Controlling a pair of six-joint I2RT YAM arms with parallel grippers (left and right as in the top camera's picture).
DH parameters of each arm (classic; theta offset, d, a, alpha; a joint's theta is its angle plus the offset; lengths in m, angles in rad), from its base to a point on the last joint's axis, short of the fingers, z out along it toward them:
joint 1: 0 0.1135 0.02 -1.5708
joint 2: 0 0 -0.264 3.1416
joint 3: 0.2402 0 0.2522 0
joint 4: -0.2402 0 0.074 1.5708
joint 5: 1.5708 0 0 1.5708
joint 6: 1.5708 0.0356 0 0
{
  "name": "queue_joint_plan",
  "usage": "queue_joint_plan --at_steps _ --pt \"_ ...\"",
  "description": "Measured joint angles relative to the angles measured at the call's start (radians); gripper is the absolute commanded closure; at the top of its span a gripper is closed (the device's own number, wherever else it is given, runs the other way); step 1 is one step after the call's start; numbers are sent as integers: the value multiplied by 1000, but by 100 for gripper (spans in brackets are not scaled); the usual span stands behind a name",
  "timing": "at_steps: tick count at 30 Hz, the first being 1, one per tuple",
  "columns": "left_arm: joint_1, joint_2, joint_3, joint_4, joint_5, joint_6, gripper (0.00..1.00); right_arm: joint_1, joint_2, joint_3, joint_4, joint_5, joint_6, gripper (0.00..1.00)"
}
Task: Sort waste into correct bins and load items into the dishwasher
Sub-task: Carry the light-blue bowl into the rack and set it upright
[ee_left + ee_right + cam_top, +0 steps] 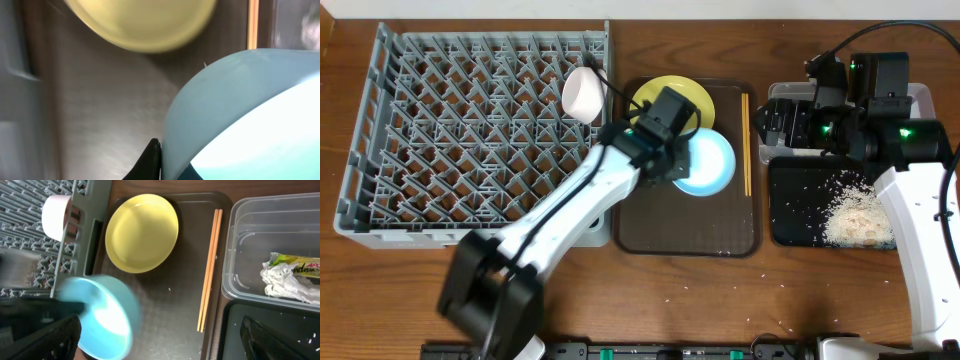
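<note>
1. Far left, the dish rack (pixel 470 130) holds one item, the white bowl (pixel 583 93), tipped on its side at the rack's right edge. Loading looks barely begun.
2. The left hand (pixel 682 160) is clamped shut on the rim of the light blue bowl (pixel 712 165), over the brown tray (pixel 650 235) beside the rack. I cannot tell whether the bowl is lifted.
3. The yellow plate (pixel 685 97) and chopsticks (pixel 746 140) lie on that tray, not yet loaded. No pale green cup shows.
4. The clear container (pixel 250 225) holds the snack wrapper (pixel 292 272). The right hand (pixel 772 125) hangs above it, fingers spread wide, holding nothing.
5. The black tray (pixel 790 215) carries a heap of rice crumbs (pixel 855 215).
6. The surface (pixel 420 290) is brown wood with a few stray crumbs near its front. Nothing of the room shows but a strip of white wall.
</note>
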Motion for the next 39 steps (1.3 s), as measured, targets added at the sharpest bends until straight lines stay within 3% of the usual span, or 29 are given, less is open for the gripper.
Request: queue_joint_plan --at_steps 10,15,19,27,39 --pt "5 -114 0 -206 -727 56 93 0 0 0 0 0 0 1" --pt "35 -114 0 -281 -1014 19 93 0 0 0 0 0 0 1" --pt "74 -114 -14 -249 -1212 -13 93 0 0 0 0 0 0 1" --pt "91 -95 -142 -171 -1483 -29 93 0 0 0 -1 0 0 1" --pt "91 24 -166 -93 -1590 -28 93 0 0 0 0 0 0 1"
